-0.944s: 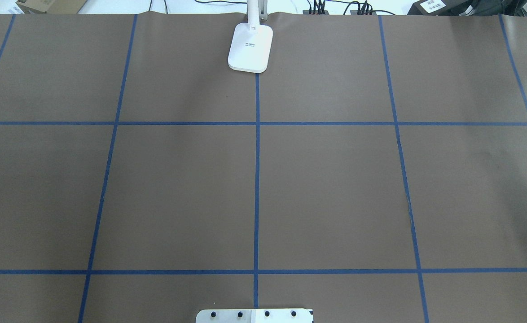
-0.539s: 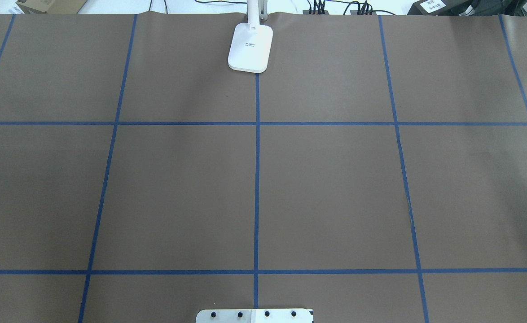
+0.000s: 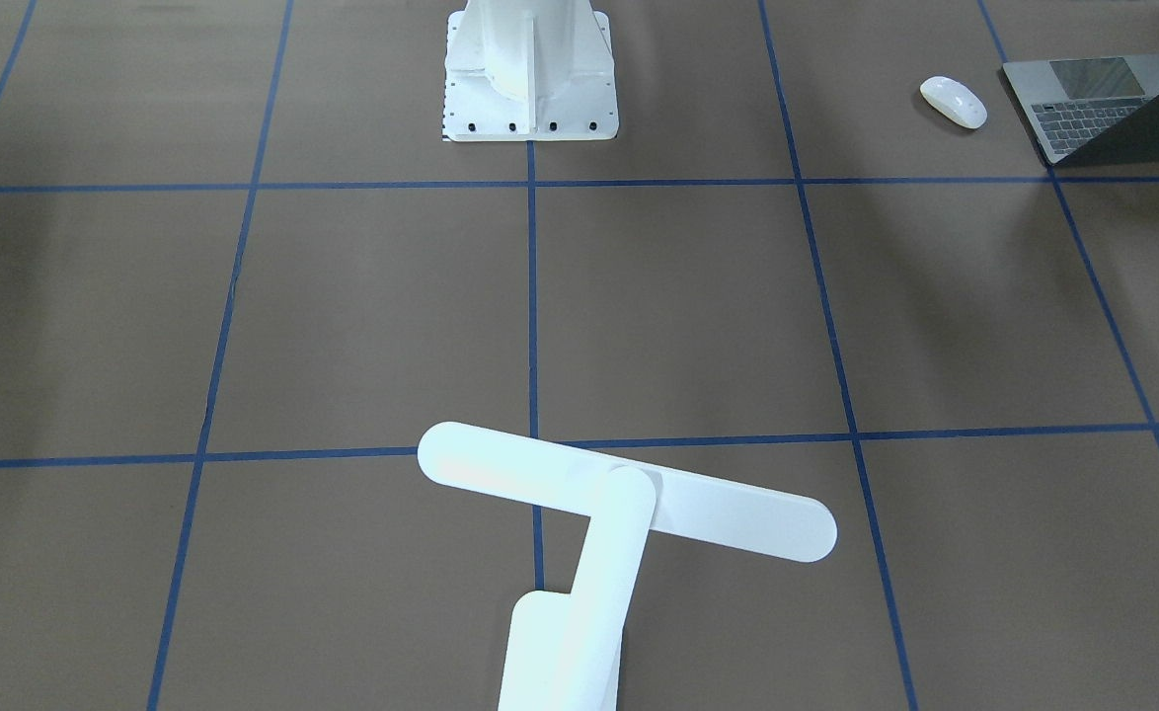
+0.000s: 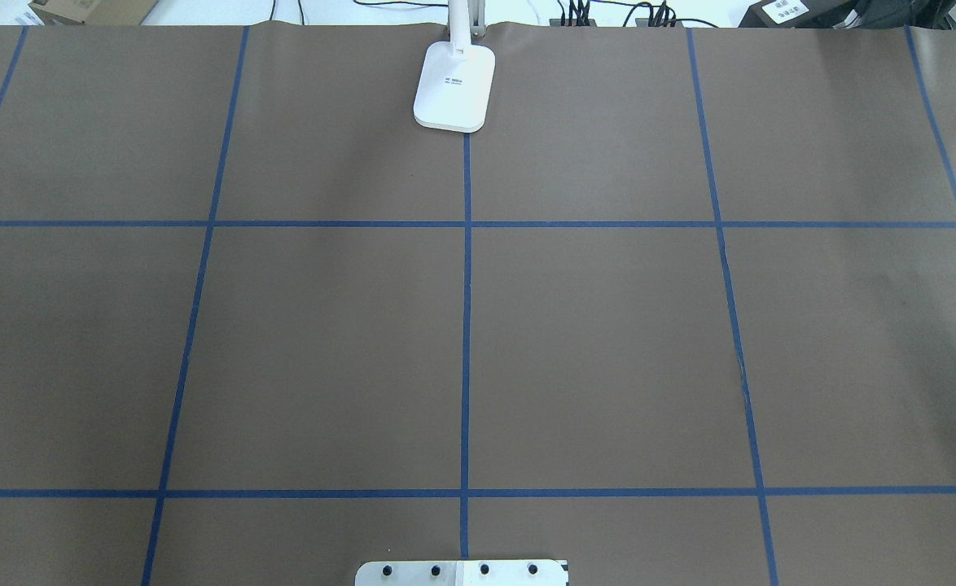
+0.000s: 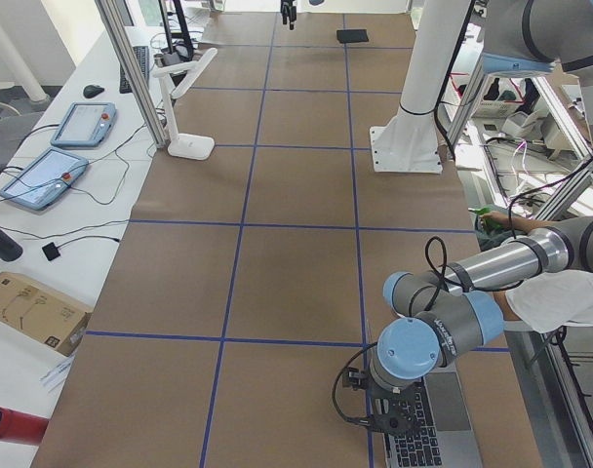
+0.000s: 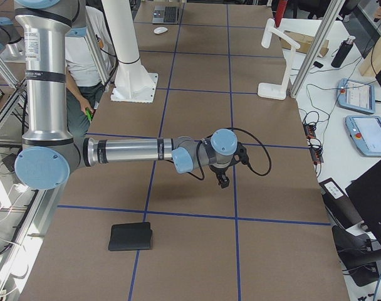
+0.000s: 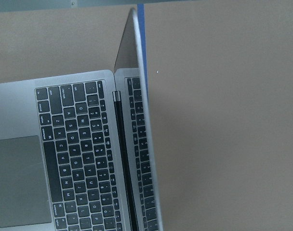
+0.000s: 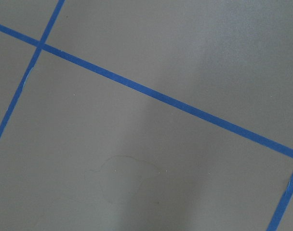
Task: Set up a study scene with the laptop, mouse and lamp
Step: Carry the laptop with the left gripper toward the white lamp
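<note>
The laptop (image 3: 1103,104) stands open near the table's edge on my left side, with the white mouse (image 3: 953,101) beside it. In the left wrist view the laptop's keyboard (image 7: 79,154) and edge-on screen fill the left half; no fingers show. My left gripper (image 5: 392,426) hovers over the laptop (image 5: 428,434); it is open. The white lamp (image 3: 629,504) stands at the far middle edge, its base (image 4: 455,85) on the centre line. My right gripper (image 6: 224,183) hangs low over bare paper; it is open.
A white ribbed pedestal (image 3: 530,69) stands at the robot's side of the table. A thin black mat (image 6: 130,236) lies at the right end. A seated person (image 5: 570,297) is beside the laptop. Blue tape lines (image 8: 151,91) cross the brown paper.
A small black part at the right edge of the overhead view has shifted slightly inward and down. Nothing else has moved.
</note>
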`<state>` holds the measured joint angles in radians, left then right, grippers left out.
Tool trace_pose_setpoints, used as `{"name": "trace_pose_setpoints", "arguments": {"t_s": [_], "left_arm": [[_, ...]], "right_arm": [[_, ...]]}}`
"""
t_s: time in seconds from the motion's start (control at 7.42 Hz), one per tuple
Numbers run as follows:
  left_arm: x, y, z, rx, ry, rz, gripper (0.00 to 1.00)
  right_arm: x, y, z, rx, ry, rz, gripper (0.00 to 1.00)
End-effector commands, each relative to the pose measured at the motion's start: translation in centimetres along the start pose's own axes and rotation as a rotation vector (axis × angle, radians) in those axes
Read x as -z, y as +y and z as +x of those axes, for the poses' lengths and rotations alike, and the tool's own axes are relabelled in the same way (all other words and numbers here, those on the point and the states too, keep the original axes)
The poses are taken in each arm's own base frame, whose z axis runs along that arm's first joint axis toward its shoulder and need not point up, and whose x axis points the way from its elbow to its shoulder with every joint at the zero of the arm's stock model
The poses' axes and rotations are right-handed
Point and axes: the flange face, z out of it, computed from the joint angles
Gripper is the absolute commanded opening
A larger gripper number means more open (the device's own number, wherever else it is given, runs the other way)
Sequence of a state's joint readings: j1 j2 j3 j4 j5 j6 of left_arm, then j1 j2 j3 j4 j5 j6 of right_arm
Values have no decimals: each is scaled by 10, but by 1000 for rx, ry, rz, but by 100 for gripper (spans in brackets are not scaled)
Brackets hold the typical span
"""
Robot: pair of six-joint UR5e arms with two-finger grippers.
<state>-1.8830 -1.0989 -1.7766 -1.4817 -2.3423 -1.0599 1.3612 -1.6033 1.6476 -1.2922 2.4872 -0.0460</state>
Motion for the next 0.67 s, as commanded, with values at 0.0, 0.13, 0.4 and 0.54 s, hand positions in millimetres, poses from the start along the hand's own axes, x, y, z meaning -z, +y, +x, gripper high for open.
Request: {"name": "trace_pose_setpoints", "arguments": {"t_s": [0.0,0.13,0.4,0.54], "left_arm": [[-8,-5,-4,18,-10,-6,95],[-8,-5,-4,17,-11,-6,79],[-8,-5,-4,16,-11,-8,17],[-7,-3,-2,9,-8,-16,0]], "right_arm": [[-5,0,-3,4,0,-9,99],[-6,0,-3,8,-1,-11,99],[-9,0,-4,7,-4,-18,99],[-9,0,-5,9,-4,-17,99]]}}
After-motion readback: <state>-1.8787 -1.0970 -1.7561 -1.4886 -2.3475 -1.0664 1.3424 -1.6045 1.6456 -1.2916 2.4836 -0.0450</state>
